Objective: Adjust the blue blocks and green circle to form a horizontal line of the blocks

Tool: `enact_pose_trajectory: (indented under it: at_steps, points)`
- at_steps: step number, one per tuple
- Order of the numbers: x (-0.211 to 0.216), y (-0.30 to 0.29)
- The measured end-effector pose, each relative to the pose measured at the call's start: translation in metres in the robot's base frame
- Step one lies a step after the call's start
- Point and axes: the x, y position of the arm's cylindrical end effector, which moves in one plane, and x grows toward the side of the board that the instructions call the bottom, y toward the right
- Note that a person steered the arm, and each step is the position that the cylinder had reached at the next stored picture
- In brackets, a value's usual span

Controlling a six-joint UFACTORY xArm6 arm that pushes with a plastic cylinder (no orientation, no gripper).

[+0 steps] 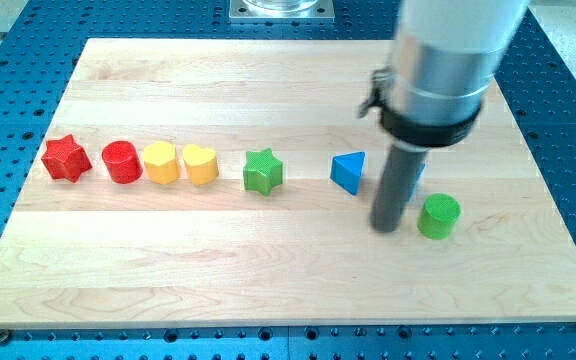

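The green circle lies right of centre on the wooden board, just to the view's right of my tip. The blue triangle lies above and to the left of my tip. The blue cube is almost wholly hidden behind the rod; only a sliver shows at the rod's right edge, above the green circle. The green circle sits lower in the view than the two blue blocks.
A row runs along the board's left half: red star, red circle, yellow hexagon-like block, yellow heart, green star. A blue perforated table surrounds the board.
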Motion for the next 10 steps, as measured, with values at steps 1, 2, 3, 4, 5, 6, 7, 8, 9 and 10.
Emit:
enact_pose_trajectory:
  at_steps: [1,2,3,4,5,6,7,8,9,10]
  points:
    - [0.018,0.047]
    - [-0.016,0.106]
    - [-0.034,0.141]
    - [-0.008,0.176]
    - [-0.072,0.233]
    - [-0.103,0.169]
    - [-0.103,0.151]
    - [-0.101,0.153]
    - [-0.1,0.144]
    - [-0.097,0.145]
